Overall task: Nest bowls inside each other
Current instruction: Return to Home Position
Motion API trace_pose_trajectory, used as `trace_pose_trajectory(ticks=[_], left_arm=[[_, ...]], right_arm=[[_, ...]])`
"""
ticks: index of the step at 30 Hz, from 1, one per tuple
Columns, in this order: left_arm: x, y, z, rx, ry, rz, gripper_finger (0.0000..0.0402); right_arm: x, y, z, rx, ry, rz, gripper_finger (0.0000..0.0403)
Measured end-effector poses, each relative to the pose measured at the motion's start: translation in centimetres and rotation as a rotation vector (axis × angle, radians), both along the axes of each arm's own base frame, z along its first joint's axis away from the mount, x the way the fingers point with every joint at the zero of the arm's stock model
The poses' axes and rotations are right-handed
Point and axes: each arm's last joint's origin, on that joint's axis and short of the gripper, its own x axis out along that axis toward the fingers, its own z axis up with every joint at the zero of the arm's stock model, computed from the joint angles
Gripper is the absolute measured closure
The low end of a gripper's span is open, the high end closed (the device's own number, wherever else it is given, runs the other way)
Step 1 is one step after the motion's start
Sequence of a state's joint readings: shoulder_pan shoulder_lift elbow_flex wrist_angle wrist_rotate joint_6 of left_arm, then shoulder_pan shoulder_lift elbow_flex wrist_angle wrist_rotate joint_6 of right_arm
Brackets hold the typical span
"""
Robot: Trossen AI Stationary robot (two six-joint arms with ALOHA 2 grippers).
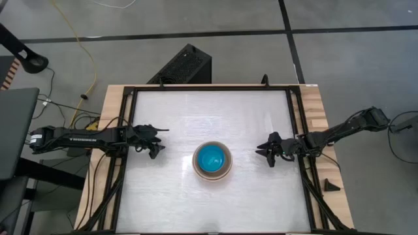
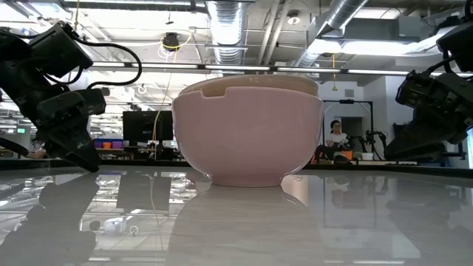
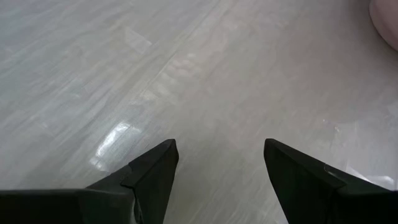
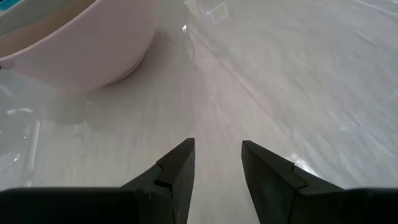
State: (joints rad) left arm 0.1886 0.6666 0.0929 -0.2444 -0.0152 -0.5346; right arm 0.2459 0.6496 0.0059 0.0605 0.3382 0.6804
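Observation:
The bowls (image 1: 212, 161) stand nested in one stack at the middle of the white table. The outer one is pale pink (image 2: 248, 137), a beige rim shows inside it, and a turquoise bowl (image 1: 211, 158) sits innermost. The stack rests on its base on the table. My left gripper (image 1: 155, 142) waits open at the table's left side, apart from the stack. My right gripper (image 1: 266, 153) waits open at the table's right side, also apart from it. In the right wrist view the pink bowl (image 4: 81, 43) lies well ahead of the fingers.
A black frame (image 1: 209, 87) runs around the white table top, with wooden edges (image 1: 320, 111) outside it. A black box (image 1: 183, 65) stands on the floor beyond the far edge. Free table surface lies on all sides of the stack.

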Motion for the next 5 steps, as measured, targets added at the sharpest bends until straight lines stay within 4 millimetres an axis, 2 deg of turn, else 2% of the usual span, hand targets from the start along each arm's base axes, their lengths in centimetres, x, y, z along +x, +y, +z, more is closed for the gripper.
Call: trace_pose_trajectory(ticks=[5], left_arm=[[0.00, 0.00, 0.00, 0.000, 0.000, 0.000, 0.0164]], right_arm=[[0.00, 0.00, 0.00, 0.000, 0.000, 0.000, 0.0235]])
